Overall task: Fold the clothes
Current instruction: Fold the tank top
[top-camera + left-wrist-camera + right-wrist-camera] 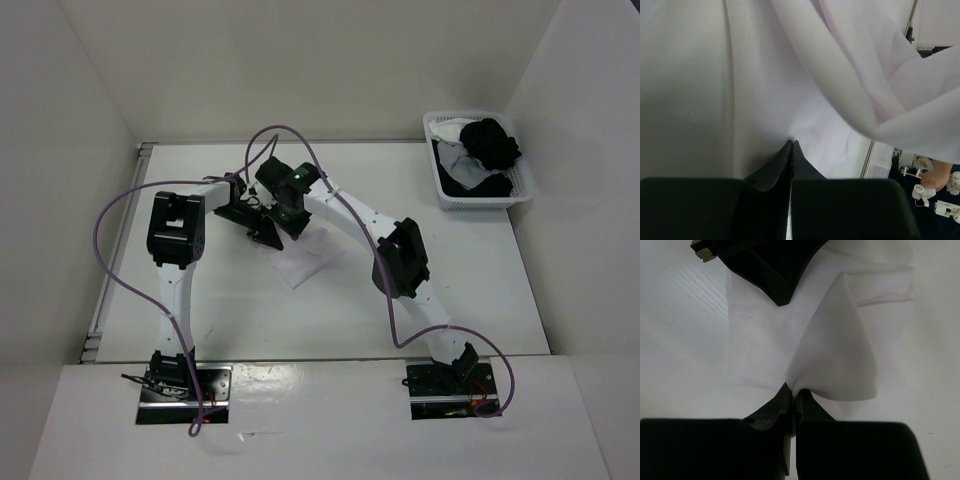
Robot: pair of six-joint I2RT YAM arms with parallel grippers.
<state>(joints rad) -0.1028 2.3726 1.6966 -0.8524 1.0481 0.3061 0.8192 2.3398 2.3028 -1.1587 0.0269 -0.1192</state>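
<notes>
The clothes (300, 262), one thin white garment, lie partly bunched on the table's middle under both grippers. My right gripper (795, 390) is shut on a raised fold of the clothes (840, 355), which peaks up from its jaws. My left gripper (791, 142) has its jaws pressed together, with the fabric (715, 75) drawn in to their tips and draped across nearly its whole view. In the top view the left gripper (272, 238) and right gripper (294, 228) meet tip to tip over the garment. The left gripper (782, 302) also shows at the cloth's far edge in the right wrist view.
A white lattice basket (480, 207) stands at the back right of the table with black clothes (490, 140) and white ones in it. White walls close in the table at the back and on both sides. Purple cables loop above both arms.
</notes>
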